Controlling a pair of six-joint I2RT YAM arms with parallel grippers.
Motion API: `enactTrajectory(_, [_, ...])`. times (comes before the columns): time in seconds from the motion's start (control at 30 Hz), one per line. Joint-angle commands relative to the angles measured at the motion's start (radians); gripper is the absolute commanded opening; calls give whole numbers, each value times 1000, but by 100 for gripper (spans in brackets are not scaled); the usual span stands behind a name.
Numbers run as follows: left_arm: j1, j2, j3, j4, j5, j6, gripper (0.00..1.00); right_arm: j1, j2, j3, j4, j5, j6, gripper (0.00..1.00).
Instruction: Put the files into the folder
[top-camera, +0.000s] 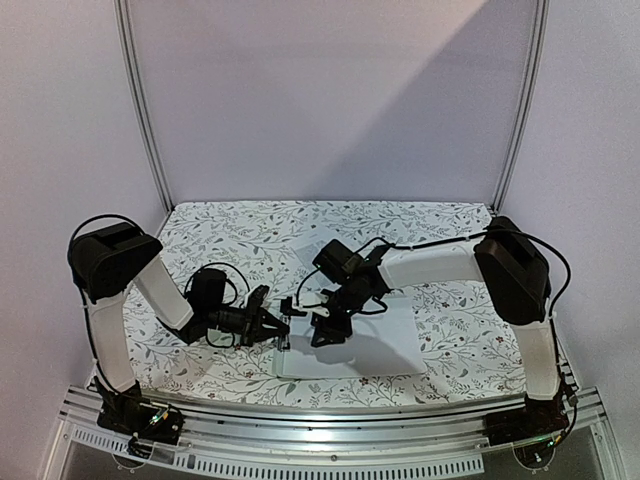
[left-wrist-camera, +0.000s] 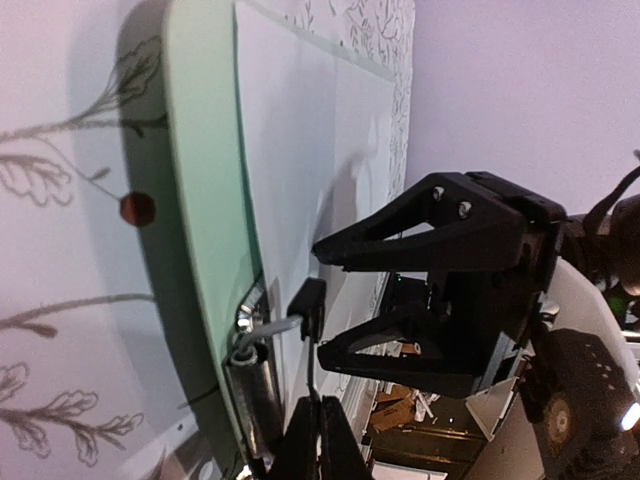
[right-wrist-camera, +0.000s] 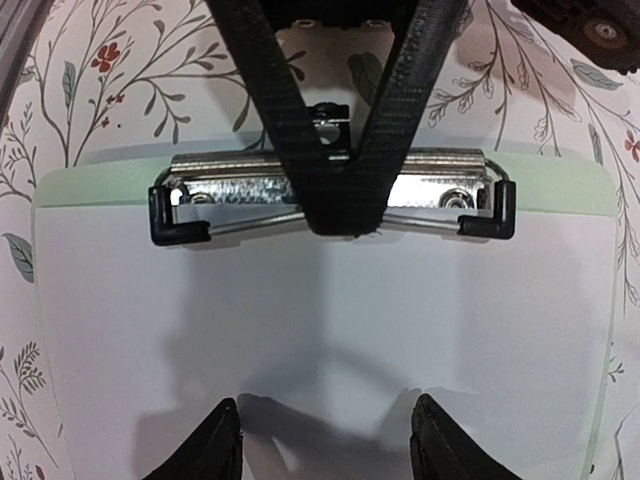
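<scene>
Presently our left gripper (right-wrist-camera: 340, 222), fingers pressed together, bears on the clip (right-wrist-camera: 240, 190) of the folder (right-wrist-camera: 565, 185); the files (right-wrist-camera: 330, 330) lie on the folder, top edge at the clip, whether under its bar we cannot tell; our right gripper (right-wrist-camera: 330, 445), fingers apart and empty, stands over the files near the clip; should the left tip slip, we judge the clip would snap shut, leaving the files loose or skewed.
</scene>
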Motion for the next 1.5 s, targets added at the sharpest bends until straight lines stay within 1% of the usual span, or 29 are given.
enactTrajectory(0.0, [8,41,-10,-66,13,-6,0,25,127,-30,-120,61,24,57])
enactTrajectory(0.27, [7,41,-11,-65,13,-4,0,36,127,-35,-120,76,4,57])
enactTrajectory(0.53, [7,42,-11,-64,14,-4,0,41,82,-106,-86,93,-54,56])
enactTrajectory(0.93, [7,47,-11,-66,13,-6,0,50,93,-66,-82,69,-43,56])
enactTrajectory(1.2, [7,49,-11,-67,12,-7,0,53,107,-42,-93,81,-32,56])
enactTrajectory(1.4, [8,43,-4,-73,15,-18,0,52,81,-46,-92,92,-23,56])
enactTrajectory(1.47, [8,30,3,-87,15,-12,4,52,75,-46,-93,105,-25,56])
